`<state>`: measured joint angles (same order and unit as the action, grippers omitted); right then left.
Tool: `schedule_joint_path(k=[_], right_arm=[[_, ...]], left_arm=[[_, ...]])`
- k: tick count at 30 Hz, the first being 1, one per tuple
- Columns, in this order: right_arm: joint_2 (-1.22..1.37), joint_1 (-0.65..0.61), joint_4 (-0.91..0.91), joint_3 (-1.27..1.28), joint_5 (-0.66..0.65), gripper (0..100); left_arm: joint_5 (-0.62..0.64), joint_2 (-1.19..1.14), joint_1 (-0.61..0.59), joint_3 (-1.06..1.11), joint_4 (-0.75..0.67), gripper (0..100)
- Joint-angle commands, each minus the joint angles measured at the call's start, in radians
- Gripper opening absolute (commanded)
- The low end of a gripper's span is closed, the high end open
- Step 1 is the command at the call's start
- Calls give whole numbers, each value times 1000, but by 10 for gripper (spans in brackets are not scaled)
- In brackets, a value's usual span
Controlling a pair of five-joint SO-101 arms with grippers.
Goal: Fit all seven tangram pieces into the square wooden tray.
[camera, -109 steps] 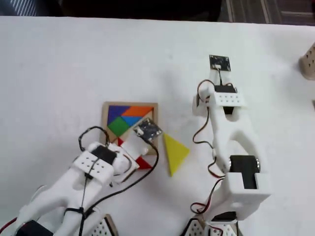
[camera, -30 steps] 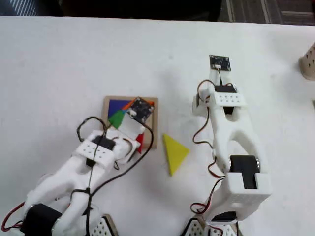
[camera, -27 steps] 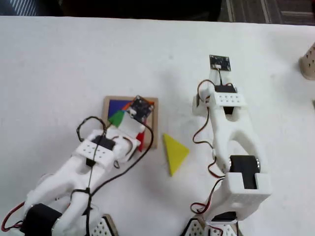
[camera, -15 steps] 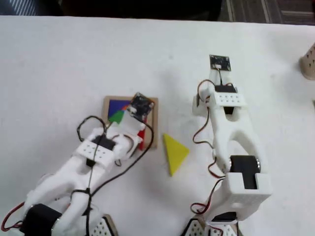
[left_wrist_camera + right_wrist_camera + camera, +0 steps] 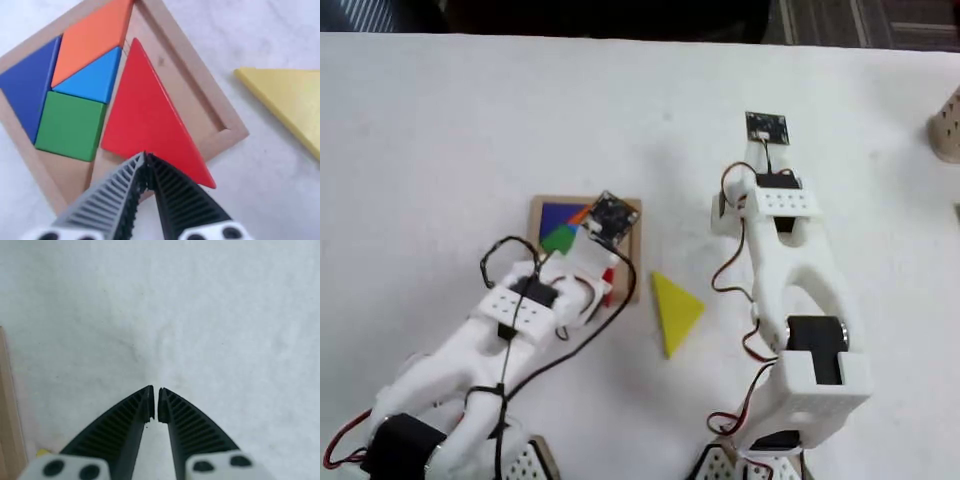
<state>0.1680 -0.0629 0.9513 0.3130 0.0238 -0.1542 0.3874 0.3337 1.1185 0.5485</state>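
The square wooden tray (image 5: 536, 215) lies left of centre with my left arm (image 5: 525, 310) above it. In the left wrist view the tray (image 5: 199, 75) holds a dark blue triangle (image 5: 25, 90), an orange parallelogram (image 5: 95, 32), a light blue triangle (image 5: 92, 77) and a green square (image 5: 70, 127). A red triangle (image 5: 150, 120) lies tilted, one corner resting over the rim. My left gripper (image 5: 147, 159) is shut, its tips against the red triangle's edge. A yellow triangle (image 5: 675, 310) lies on the table right of the tray. My right gripper (image 5: 155, 402) is shut over bare table.
The right arm (image 5: 790, 270) stretches up the right half of the table. A pegged wooden block (image 5: 948, 125) stands at the far right edge. White perforated plates (image 5: 535, 460) sit at the near edge. Open white tabletop spreads behind and left of the tray.
My left arm has moved forward over the tray, and the red triangle that stuck out at the tray's near side has slid further in. The right arm and yellow triangle stayed still.
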Motion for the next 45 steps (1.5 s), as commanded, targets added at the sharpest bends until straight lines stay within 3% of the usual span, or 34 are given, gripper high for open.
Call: schedule_joint_path(k=[1, 11, 23, 35, 40, 45], right_arm=[[-10, 8, -7, -46, 5, 22], [-10, 7, -7, -46, 5, 22], [-10, 7, -7, -48, 5, 22], [-10, 8, -7, -46, 5, 22], [-10, 7, -7, -44, 5, 22], [-10, 7, -7, -44, 5, 22]], left_arm=[[11, -54, 35, -84, 15, 23], [11, -346, 24, -379, 124, 23], [11, -357, 22, -400, 17, 23], [12, -351, -47, -404, 68, 23], [120, -377, -45, -436, 68, 23], [130, -492, -48, -557, 118, 23]])
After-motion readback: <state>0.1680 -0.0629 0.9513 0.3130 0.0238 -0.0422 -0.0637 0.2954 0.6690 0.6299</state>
